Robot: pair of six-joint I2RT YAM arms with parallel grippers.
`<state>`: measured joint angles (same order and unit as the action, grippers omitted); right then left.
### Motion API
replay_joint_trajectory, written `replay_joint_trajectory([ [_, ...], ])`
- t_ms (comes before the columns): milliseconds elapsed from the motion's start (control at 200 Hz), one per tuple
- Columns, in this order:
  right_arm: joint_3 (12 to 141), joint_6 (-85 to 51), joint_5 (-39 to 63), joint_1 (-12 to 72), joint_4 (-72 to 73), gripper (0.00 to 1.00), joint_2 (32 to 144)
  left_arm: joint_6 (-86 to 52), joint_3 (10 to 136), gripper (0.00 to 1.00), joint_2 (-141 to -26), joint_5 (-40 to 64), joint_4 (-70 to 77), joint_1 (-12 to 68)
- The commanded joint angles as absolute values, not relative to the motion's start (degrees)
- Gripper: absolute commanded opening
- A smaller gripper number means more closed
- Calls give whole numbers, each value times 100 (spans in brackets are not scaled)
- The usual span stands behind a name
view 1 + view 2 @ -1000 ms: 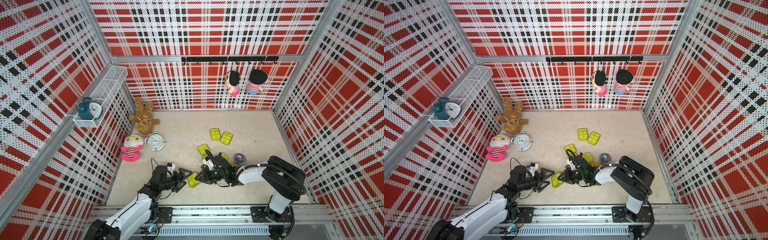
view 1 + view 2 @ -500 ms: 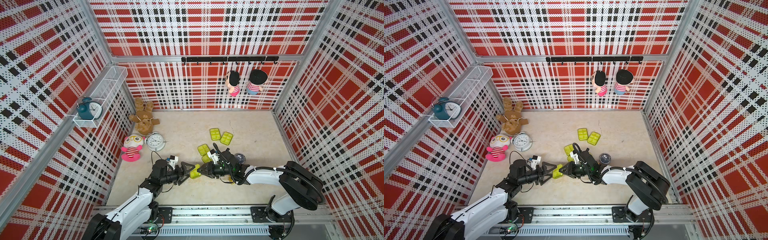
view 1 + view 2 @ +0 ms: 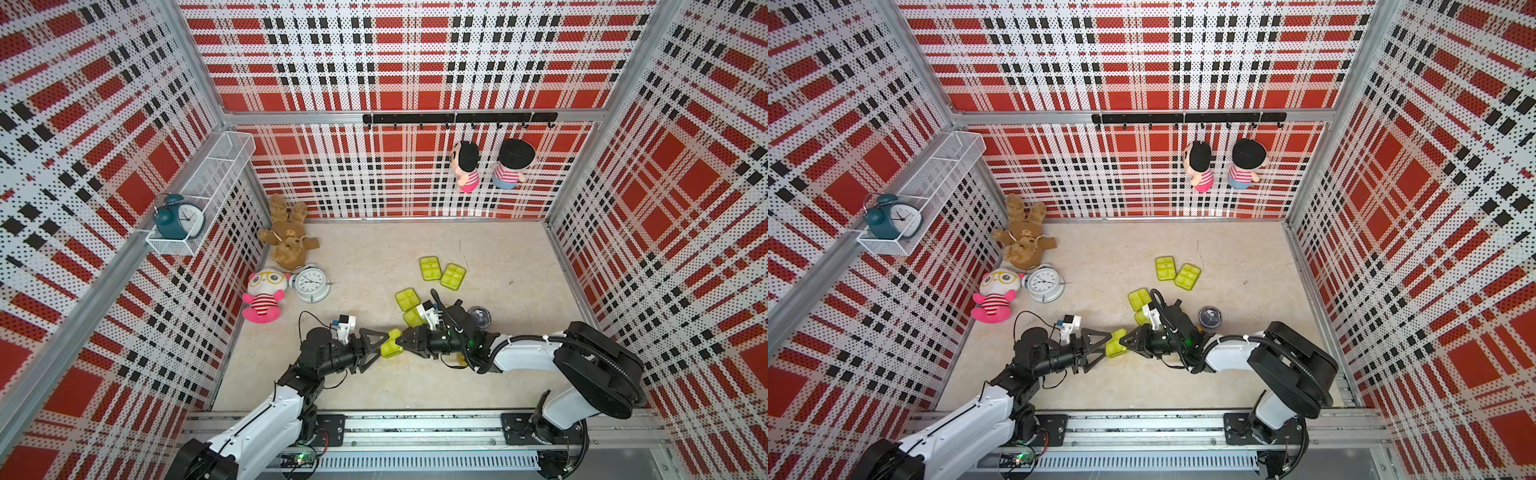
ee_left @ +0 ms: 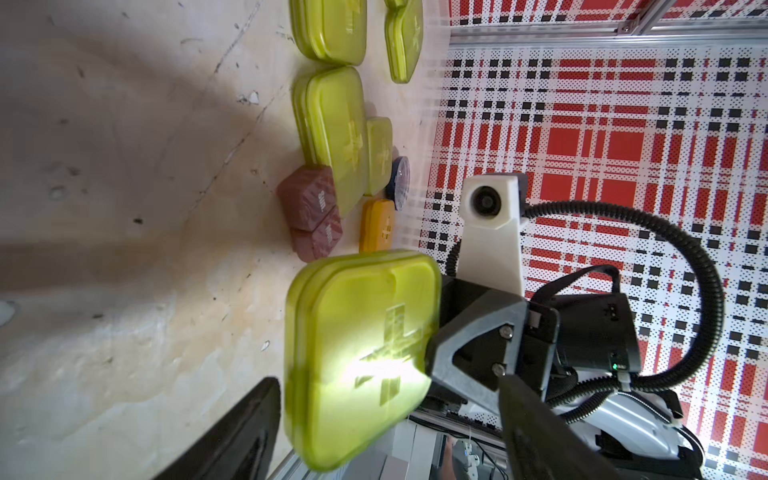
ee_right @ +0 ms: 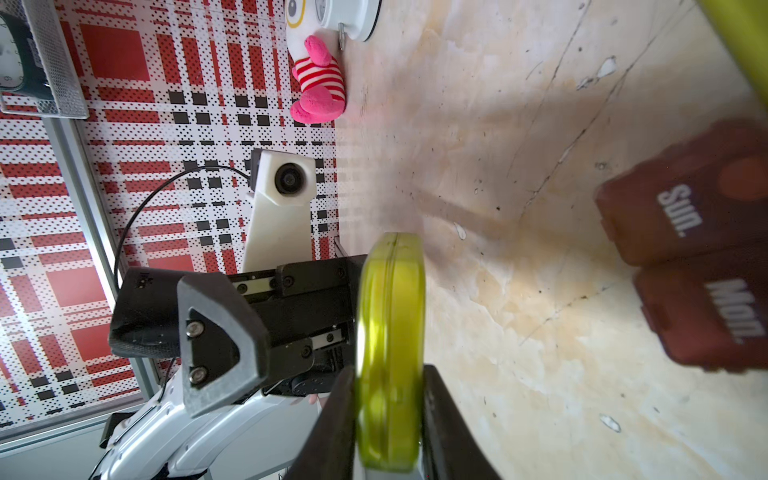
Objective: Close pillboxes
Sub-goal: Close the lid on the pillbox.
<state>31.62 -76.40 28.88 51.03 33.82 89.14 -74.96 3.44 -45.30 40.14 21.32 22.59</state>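
**Top views.** Both arms meet low over the near-middle of the counter (image 3: pixel 415 386). The right claw (image 3: pixel 402 341) is clenched on one lime pillbox (image 3: pixel 391 344) and offers it to the left claw (image 3: pixel 381 347). The left claw's jaws stand spread, one on each side of the box's free end. Several lime cases (image 3: pixel 430 268) lie further back, and a round navy one (image 3: pixel 480 318) sits just beside the right wrist.

**Left wrist view.** The held box is seen face-on, with a cross embossed on the lid, and it appears lifted off the counter. The left fingers (image 4: pixel 249 424) flank it, and I see no contact. Beyond it are a brown case (image 4: pixel 309 203) and an orange one (image 4: pixel 376 226).

**Right wrist view.** The box is edge-on, pinched across its flat faces by the right fingers (image 5: pixel 332 432). The seam looks tight along the visible edge, but I cannot tell whether it is latched.

**Risks, my reading.**
- The right grip sits at one end, on smooth plastic. A push from the left jaws on the rim could pivot the box or squirt it out onto the counter.
- The claws are nose to nose, so a slightly long reach would knock the fingertips together.
- Squeezing rim to rim would not press a lid home.
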Motion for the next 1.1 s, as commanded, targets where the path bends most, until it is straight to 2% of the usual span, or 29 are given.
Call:
replay_joint_trajectory([
  [0, 3109, -7767, 2830, 5089, 3744, 27, 8839, -7696, 252, 83, -4387, 4039, 2452, 2293],
  [195, 2962, -7949, 2824, 5089, 4155, 27, 8763, -7820, 464, 74, -4336, 3881, 2550, 2421],
  [361, 2773, -8058, 2769, 5089, 4361, 27, 8619, -8075, 421, 54, -4325, 3842, 2982, 2517],
  [561, 2570, -8120, 2758, 5104, 4438, 27, 8430, -8224, 417, 52, -4321, 3735, 3278, 2702],
  [922, 2504, -8156, 2800, 5238, 4612, 30, 8335, -8192, 639, 36, -4639, 3563, 3542, 3037],
  [1092, 2418, -8156, 2760, 5247, 4604, 35, 8224, -8139, 709, 13, -4700, 3612, 3572, 3056],
])
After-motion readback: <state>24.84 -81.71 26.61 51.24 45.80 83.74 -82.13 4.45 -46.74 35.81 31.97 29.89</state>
